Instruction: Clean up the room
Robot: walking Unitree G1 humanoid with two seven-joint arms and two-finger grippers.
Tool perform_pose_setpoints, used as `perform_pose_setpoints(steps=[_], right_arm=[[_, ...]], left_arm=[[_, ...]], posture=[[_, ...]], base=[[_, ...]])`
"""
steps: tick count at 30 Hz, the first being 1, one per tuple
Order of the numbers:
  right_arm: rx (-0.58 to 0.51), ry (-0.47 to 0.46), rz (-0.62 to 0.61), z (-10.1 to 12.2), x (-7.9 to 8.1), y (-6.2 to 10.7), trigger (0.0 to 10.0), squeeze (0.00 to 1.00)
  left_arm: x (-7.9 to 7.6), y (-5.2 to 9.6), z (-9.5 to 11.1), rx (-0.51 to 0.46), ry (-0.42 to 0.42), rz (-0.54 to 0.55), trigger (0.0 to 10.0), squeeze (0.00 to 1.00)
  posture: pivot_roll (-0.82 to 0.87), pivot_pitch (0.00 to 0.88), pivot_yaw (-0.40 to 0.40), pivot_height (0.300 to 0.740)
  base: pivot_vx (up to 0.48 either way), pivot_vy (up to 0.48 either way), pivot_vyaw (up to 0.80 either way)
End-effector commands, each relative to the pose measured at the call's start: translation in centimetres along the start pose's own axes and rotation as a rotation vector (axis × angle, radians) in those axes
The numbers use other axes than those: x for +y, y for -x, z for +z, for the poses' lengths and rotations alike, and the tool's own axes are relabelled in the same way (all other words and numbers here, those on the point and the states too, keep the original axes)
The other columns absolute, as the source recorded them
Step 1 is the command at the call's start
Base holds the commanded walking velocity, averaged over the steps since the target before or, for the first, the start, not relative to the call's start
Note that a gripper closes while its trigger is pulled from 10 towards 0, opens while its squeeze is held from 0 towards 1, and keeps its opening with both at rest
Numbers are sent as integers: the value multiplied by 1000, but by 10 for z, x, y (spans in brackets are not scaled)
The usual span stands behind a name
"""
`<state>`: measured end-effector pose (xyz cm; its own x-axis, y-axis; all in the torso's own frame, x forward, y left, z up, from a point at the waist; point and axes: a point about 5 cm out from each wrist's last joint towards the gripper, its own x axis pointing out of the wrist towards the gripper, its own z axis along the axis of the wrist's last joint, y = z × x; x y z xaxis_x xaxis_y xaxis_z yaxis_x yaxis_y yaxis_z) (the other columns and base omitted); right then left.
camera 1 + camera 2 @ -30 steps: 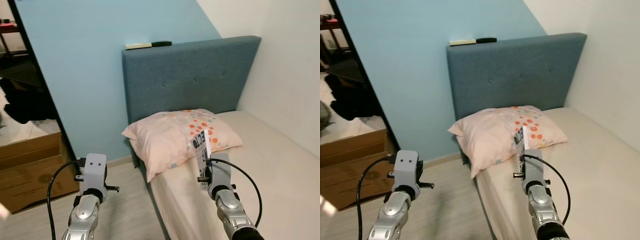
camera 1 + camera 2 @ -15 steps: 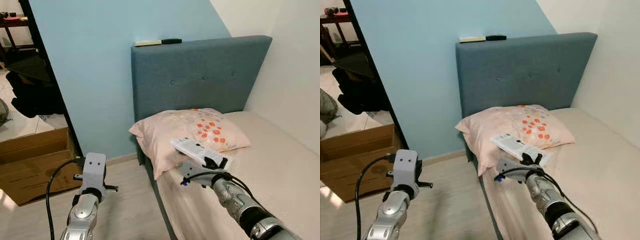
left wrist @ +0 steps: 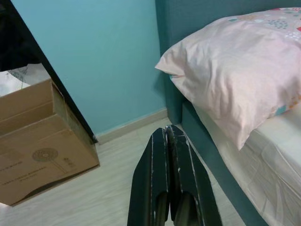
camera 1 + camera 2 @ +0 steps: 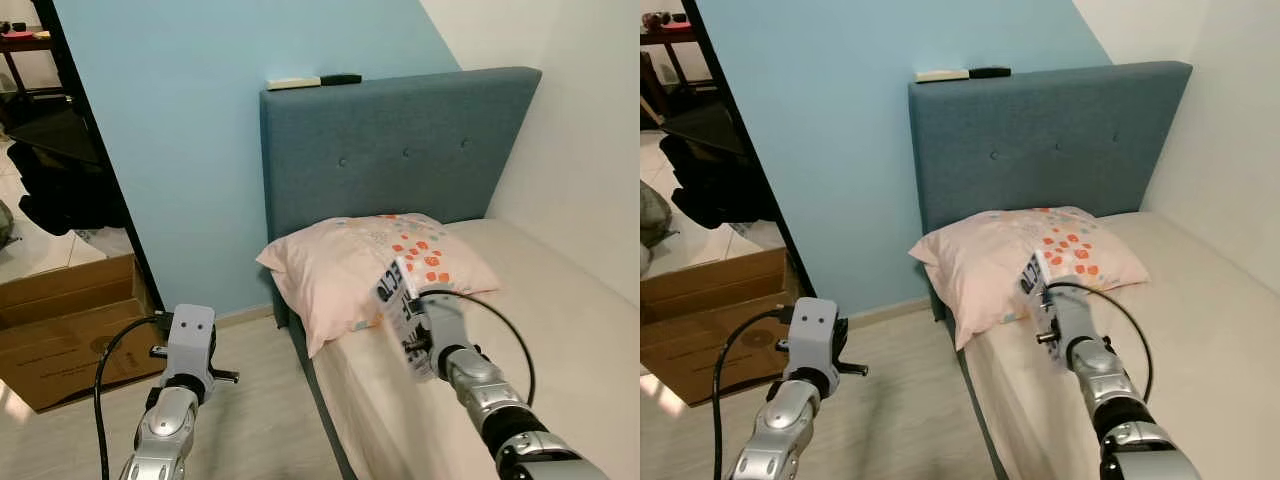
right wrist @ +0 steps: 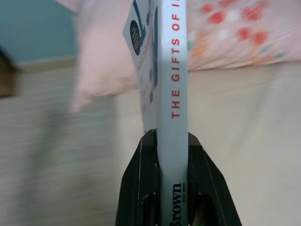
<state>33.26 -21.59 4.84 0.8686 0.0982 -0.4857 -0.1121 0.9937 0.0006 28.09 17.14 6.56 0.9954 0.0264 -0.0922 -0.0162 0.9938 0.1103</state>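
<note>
A white paperback book (image 4: 402,314) with red spine lettering (image 5: 172,61) stands on edge over the bed's near side, just in front of the pink pillow (image 4: 345,262). My right gripper (image 5: 171,139) is shut on the book's spine, one black finger (image 5: 140,181) on each side. My left arm (image 4: 176,398) is held out over the wooden floor beside the bed. Its gripper (image 3: 165,133) is shut with nothing in it.
The beige mattress (image 4: 565,335) runs along the white wall, with a grey-blue headboard (image 4: 400,150) behind. A pale notepad (image 4: 292,82) and a black object (image 4: 340,78) lie on top of the headboard. A cardboard box (image 4: 65,330) sits on the floor at the left.
The right wrist has rolled: half a second ago the book lay flat, now it stands on edge again. The camera has swung slightly. The left arm has stayed put.
</note>
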Motion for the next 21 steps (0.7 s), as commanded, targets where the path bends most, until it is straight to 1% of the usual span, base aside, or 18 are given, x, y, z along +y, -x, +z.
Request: perform_pose_setpoints(steps=[1,3,5,6,7,8,9,10,11,12,14,15,17,18,21], right_arm=[[-21,-58,48,6,-1,1,10000,0],[-21,-93,291,8,4,8,10000,0],[-21,-93,291,8,4,8,10000,0],[-39,-103,483,12,5,18,10000,0],[-39,-103,483,12,5,18,10000,0],[-52,-110,567,14,3,25,10000,0],[-52,-110,567,14,3,25,10000,0],[-58,-109,636,16,0,31,10000,0],[-58,-109,636,16,0,31,10000,0],[-57,-111,707,16,-5,38,10000,0],[-32,-107,804,16,-12,49,10000,0],[-32,-107,804,16,-12,49,10000,0],[5,-89,873,13,-16,57,10000,0],[5,-89,873,13,-16,57,10000,0],[52,-64,933,9,-17,65,10000,0]], left_arm=[[1,2,-1,5,4,-7,10000,0],[-1,2,0,1,22,-30,10000,0],[-1,2,0,1,22,-30,10000,0],[-4,3,1,-7,43,-55,10000,0],[-4,3,1,-7,43,-55,10000,0],[-5,4,2,-11,60,-68,10000,0],[-5,4,2,-11,60,-68,10000,0],[-7,5,2,-14,72,-80,10000,0],[-7,5,2,-14,72,-80,10000,0],[-8,6,3,-17,79,-96,10000,0],[-10,7,3,-21,85,-113,10000,0],[-10,7,3,-21,85,-113,10000,0],[-11,7,3,-22,88,-120,10000,0],[-11,7,3,-22,88,-120,10000,0],[-11,8,3,-24,90,-124,10000,0]], posture=[[50,6,-1,740],[49,9,-7,740],[49,9,-7,740],[48,11,-10,740],[48,11,-10,740],[47,11,-11,740],[47,11,-11,740],[47,13,-12,740],[47,13,-12,740],[46,12,-13,740],[43,13,-14,740],[43,13,-14,740],[42,14,-15,740],[42,14,-15,740],[44,18,-16,740]], base=[[0,0,0],[0,0,0],[0,0,0],[0,0,0],[0,0,0],[0,0,0],[0,0,0],[0,0,0],[0,0,0],[0,0,0],[0,0,0],[0,0,0],[0,0,0],[0,0,0],[0,0,0]])
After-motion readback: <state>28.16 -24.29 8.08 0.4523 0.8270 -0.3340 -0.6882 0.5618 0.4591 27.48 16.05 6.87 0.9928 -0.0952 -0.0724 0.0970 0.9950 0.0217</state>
